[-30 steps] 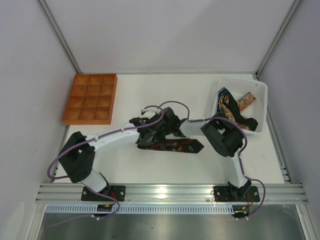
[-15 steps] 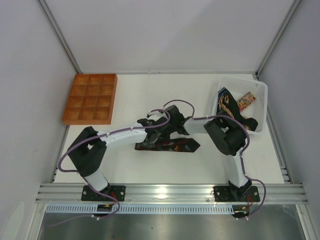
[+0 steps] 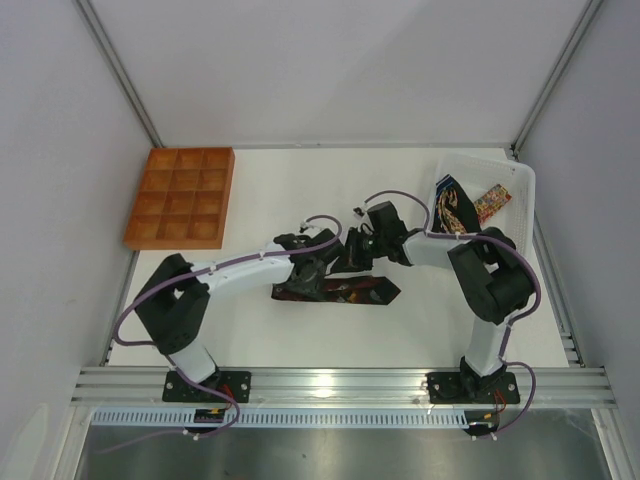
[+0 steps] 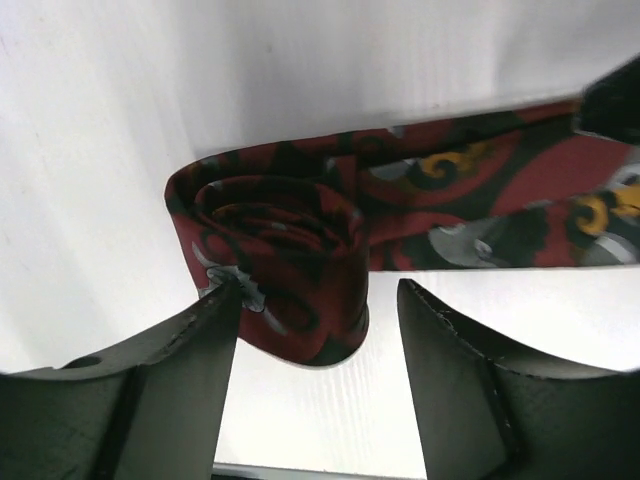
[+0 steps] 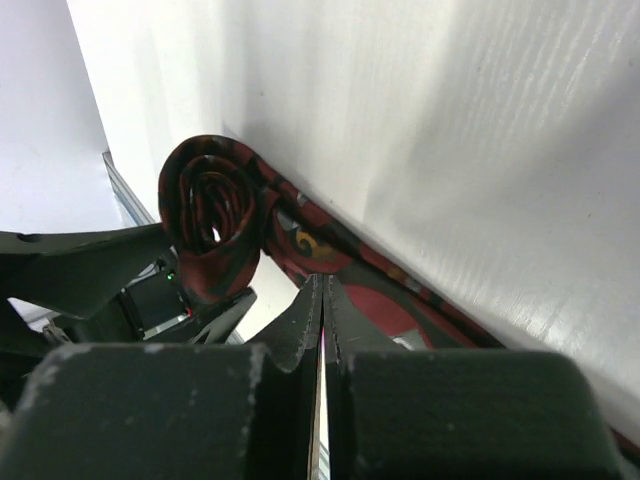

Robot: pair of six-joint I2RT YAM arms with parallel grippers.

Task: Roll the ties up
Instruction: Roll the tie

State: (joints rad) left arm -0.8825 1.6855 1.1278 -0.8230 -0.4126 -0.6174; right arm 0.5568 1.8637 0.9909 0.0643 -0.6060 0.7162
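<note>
Tie (image 3: 350,291) lies flat on table (image 3: 280,190), rolled end at 9 o'clock. Left gripper (image 4: 320,300) fingers stand apart, straddling the roll (image 4: 275,260). Right gripper (image 5: 323,290) fingers are pressed together at the tie's 12 o'clock.

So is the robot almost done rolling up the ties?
Not nearly. One end of the maroon tie is wound into a small roll between the fingers of the open left gripper. The rest lies flat on the table, unrolled. The right gripper is shut near it. More ties wait in the white basket.
</note>
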